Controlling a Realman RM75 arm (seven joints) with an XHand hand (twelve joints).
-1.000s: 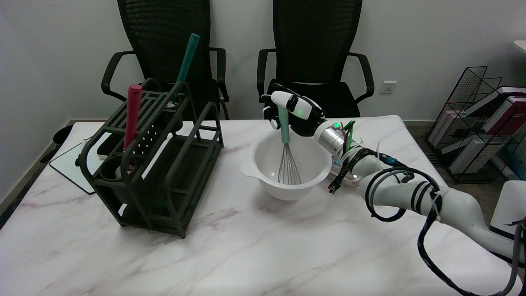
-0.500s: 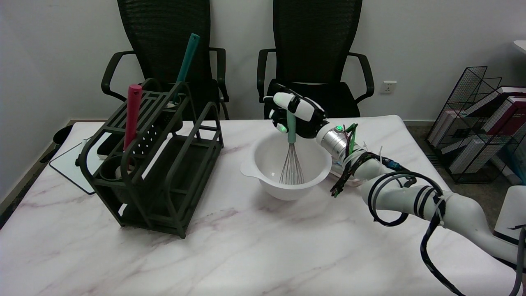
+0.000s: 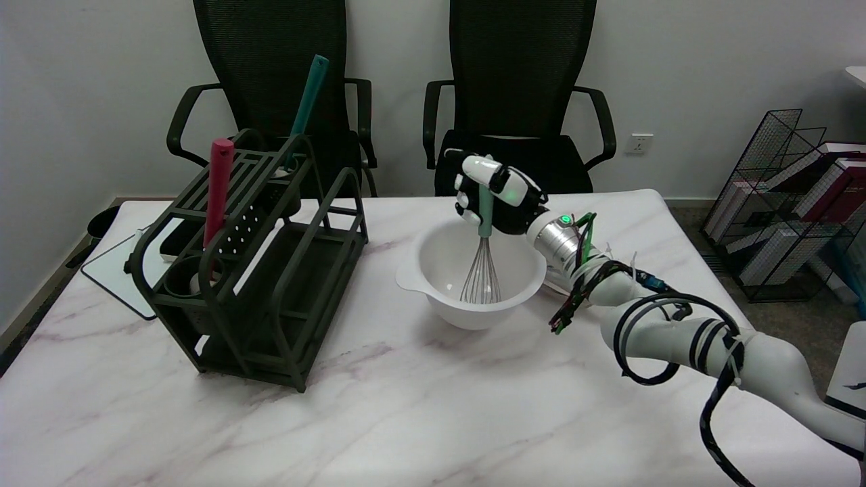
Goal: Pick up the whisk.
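Observation:
The whisk (image 3: 482, 270) stands upright in the white bowl (image 3: 433, 284), its pale green handle up and its wire loops down inside the bowl. My right hand (image 3: 497, 196) is above the bowl's far rim and grips the handle, with fingers wrapped round it. The top of the handle is hidden inside the hand. The wire end looks near the bowl's bottom; contact cannot be told.
A dark green utensil rack (image 3: 254, 264) stands on the marble table (image 3: 406, 419) at the left, holding a red-handled tool (image 3: 218, 189) and a teal-handled tool (image 3: 306, 101). Two black chairs (image 3: 521, 88) stand behind the table. A wire basket of books (image 3: 791, 203) is at the right.
My right hand has shifted to the right with the whisk handle in it, and the whisk now stands more upright, nearer the bowl's right side. Bowl and rack have stayed put.

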